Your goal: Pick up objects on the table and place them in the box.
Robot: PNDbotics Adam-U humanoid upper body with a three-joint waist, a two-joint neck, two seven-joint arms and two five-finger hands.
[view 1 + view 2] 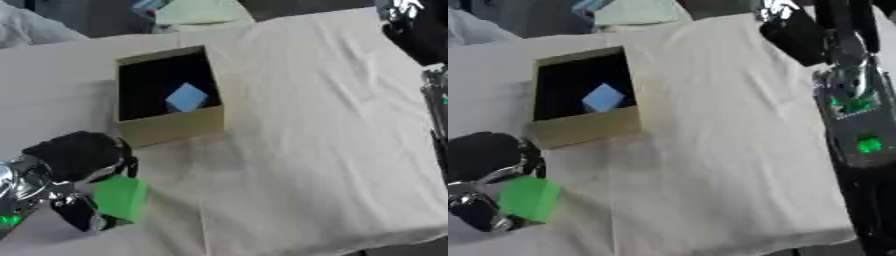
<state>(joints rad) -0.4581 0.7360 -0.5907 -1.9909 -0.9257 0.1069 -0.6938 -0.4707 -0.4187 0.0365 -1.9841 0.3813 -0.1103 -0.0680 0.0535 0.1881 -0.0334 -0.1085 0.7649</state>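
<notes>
An open cardboard box [175, 127] with a dark inside stands at the upper left of the cloth-covered table. A light blue block [186, 97] lies tilted in it. At the lower left my left hand [74, 170] is curled round a green block [121, 198], held just above the cloth in front of the box. My right hand [798, 35] shows at the upper right, off the far right edge of the table; its fingers are not clear.
The table is covered by a cream cloth [324, 130] with folds. My right forearm [855, 125], with green lights, runs down the right edge. A pale green thing [201, 12] and grey fabric lie beyond the far edge.
</notes>
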